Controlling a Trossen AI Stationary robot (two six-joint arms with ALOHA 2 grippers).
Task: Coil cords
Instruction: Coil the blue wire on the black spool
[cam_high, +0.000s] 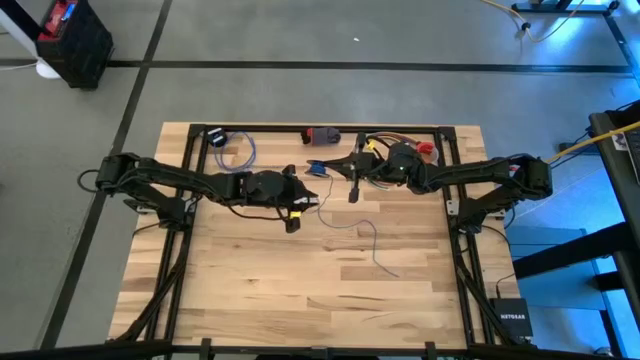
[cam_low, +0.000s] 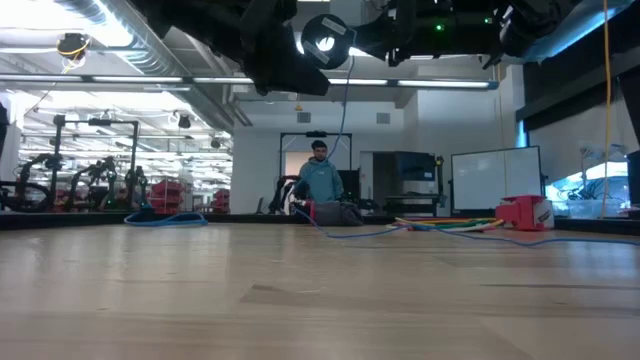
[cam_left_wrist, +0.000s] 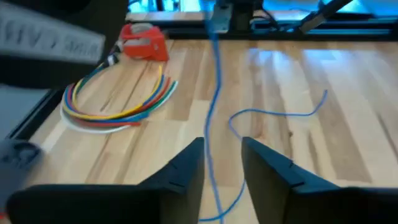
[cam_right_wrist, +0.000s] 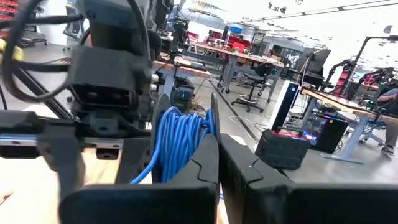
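A thin blue-grey cord is partly wound into a small coil (cam_high: 315, 168), which hangs in the air between my two grippers and shows large in the right wrist view (cam_right_wrist: 177, 146). My right gripper (cam_high: 351, 186) (cam_right_wrist: 219, 155) is shut at the coil. From the coil the cord (cam_left_wrist: 214, 93) drops between the open fingers of my left gripper (cam_high: 296, 216) (cam_left_wrist: 222, 165); I cannot tell whether it touches them. The loose tail (cam_high: 372, 245) lies squiggly on the table. A small black round disc (cam_low: 325, 40) shows up among the grippers in the low view. My right gripper is shut on the blue coil, with the bundled strands (cam_right_wrist: 205, 127) beside its fingertips and along the outer side of one finger (cam_right_wrist: 202, 168). The fingers pinch the black rim of the spool that the strands are wound on. The coil is lifted clear of the table, and the cord hangs down from it.
At the table's far edge lie a bundle of coloured wires (cam_left_wrist: 118, 106) with a red part (cam_left_wrist: 144, 42), a dark red-black object (cam_high: 322, 135), and a black thing with a blue cord loop (cam_high: 232, 148). Black frame rails (cam_high: 190, 170) run along both sides. A person (cam_low: 320, 180) stands far behind.
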